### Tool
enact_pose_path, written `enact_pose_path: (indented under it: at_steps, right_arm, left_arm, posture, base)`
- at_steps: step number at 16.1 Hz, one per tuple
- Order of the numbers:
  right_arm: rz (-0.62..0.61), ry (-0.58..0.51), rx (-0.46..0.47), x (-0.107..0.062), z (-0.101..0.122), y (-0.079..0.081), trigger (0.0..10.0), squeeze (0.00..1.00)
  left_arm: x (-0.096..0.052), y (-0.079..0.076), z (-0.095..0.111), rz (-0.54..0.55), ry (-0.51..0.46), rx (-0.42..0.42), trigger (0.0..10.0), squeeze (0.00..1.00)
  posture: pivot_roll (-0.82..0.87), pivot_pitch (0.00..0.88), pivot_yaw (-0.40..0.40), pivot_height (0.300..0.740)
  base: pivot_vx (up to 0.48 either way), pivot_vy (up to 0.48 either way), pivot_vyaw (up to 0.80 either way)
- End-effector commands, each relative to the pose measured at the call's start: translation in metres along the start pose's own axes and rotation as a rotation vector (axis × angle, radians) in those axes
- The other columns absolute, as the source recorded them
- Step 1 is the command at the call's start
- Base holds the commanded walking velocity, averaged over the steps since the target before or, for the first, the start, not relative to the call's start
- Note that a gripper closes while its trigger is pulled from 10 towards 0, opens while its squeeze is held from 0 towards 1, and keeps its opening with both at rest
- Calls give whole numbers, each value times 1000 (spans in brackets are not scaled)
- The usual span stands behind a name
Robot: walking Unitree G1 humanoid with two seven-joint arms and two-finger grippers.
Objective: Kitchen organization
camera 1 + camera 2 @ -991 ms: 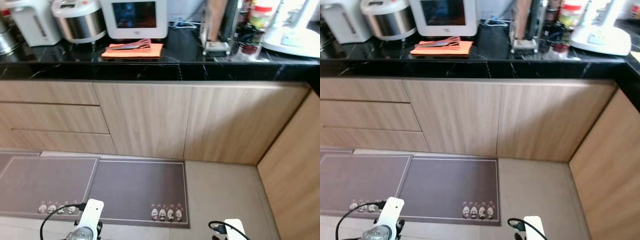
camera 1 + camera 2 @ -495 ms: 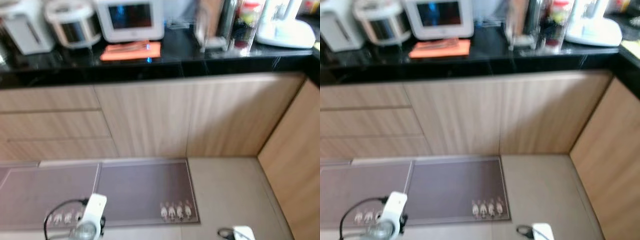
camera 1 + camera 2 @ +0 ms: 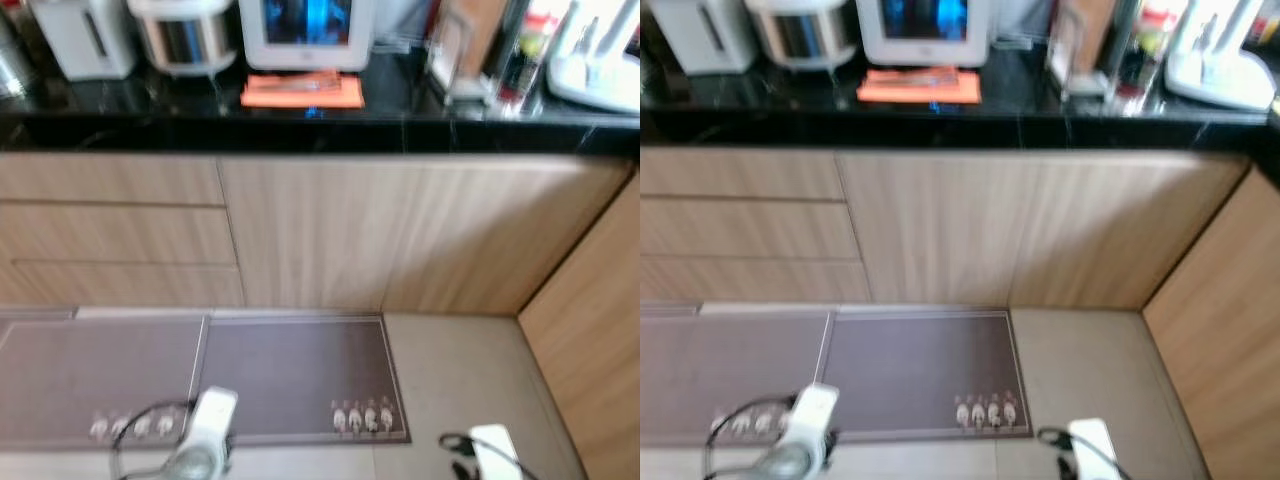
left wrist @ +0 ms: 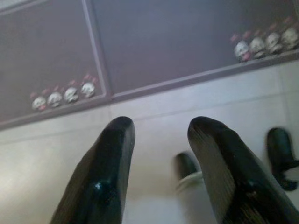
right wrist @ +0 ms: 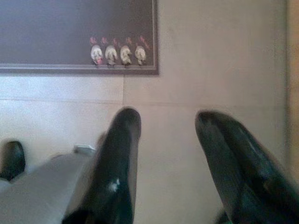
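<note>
Blurred approach to a black kitchen counter [image 3: 120, 135]; whole scene shifted rightward and slightly nearer against half a second earlier, so camera travel rather than any object moving; counter items unchanged in arrangement. Well ahead of and above both grippers: orange cloth [image 3: 302, 92] with what looks like a utensil on it, lying just in front of a white screen appliance [image 3: 305, 28]; steel rice cooker [image 3: 185, 32] and white water boiler [image 3: 88, 35] off toward the left arm's side; cluttered rack of bottles [image 3: 500, 55] toward the right arm's side. Left gripper [image 4: 159, 140] hanging low over pale floor tile, fingers [image 4: 110, 163] parted wide, holding nothing; grey floor mat [image 4: 163, 42] with a row of small panda figures just beyond its tips. Right gripper [image 5: 170, 140] likewise spread and empty above tile, mat corner ahead. Judged: still walking up, no organizing begun; nothing within reach yet; blur likely to ease once stopped.
</note>
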State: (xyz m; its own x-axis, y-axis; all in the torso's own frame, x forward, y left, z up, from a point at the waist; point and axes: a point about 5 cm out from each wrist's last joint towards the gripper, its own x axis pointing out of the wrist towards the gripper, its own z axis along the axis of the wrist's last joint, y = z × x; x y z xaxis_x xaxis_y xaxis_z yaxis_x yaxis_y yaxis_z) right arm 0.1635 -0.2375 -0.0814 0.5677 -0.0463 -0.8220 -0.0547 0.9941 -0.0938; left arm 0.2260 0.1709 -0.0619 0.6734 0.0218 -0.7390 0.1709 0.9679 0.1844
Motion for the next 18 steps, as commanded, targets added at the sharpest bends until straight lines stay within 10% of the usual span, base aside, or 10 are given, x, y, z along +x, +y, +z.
enact_pose_path:
  at_steps: [1, 18]
  right_arm:
    - [20, -24, -10, 3, 10, 6, 10000, 0]
    - [67, -44, -5, 7, 18, 23, 10000, 0]
  left_arm:
    - [-2, 4, -10, 10, 33, 13, 10000, 0]
    - [-4, 33, -13, 70, 47, 25, 10000, 0]
  posture:
    - [-168, 0, -26, 740]
    - [-132, 0, 11, 740]
  base:
    - [0, 326, 0]
    - [0, 323, 0]
